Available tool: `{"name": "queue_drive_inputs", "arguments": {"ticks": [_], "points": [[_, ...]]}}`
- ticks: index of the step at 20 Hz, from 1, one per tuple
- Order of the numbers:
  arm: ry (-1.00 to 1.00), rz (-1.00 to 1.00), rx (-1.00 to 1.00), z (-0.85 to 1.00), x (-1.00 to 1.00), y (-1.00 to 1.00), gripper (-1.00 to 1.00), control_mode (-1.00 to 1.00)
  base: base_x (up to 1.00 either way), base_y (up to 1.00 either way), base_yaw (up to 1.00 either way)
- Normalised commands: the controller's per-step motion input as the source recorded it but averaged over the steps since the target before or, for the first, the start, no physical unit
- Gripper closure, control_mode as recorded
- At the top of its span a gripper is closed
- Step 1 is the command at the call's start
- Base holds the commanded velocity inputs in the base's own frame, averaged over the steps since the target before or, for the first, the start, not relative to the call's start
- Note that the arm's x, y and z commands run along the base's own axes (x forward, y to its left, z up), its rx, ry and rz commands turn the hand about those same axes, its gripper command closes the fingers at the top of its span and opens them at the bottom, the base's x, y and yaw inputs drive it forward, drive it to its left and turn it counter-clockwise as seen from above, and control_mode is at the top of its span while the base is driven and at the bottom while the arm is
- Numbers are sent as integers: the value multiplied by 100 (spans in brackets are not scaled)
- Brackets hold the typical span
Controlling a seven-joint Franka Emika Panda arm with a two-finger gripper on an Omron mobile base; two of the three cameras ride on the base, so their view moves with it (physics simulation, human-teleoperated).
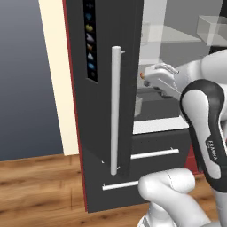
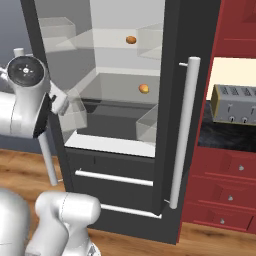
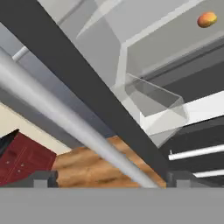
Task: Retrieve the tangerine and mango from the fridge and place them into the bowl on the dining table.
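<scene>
The fridge [image 2: 172,75] stands with its left door [image 1: 128,44] swung wide, showing pale translucent shelves. A brownish-orange fruit [image 2: 131,39] lies on the upper shelf. A rounder orange fruit [image 2: 143,89] lies on the shelf below; which is the tangerine and which the mango I cannot tell. One of them [image 3: 207,19] also shows in the hand view. My gripper [image 3: 113,179] is open, clear of the open door's long pale bar handle [image 3: 65,118], its tips wide apart with nothing between them. The hand [image 2: 61,102] sits beside the door's edge. The bowl and the dining table are out of view.
Red cabinets [image 2: 225,185] with a black counter and a toaster [image 2: 232,105] stand right of the fridge. Freezer drawers with bar handles [image 2: 114,177] lie below the shelves. The right door's handle [image 2: 185,130] is vertical. Wooden floor [image 1: 40,186] spreads left of the open door.
</scene>
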Motion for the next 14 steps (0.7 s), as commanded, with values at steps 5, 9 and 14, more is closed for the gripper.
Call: {"name": "queue_drive_inputs", "arguments": {"ticks": [5, 9, 14], "points": [[38, -8, 53, 0, 37, -62, -100, -100, 0, 0, 0], [37, -5, 20, -1, 64, 3, -100, -100, 0, 0, 0], [25, -3, 12, -13, 87, 9, -100, -100, 0, 0, 0]]}}
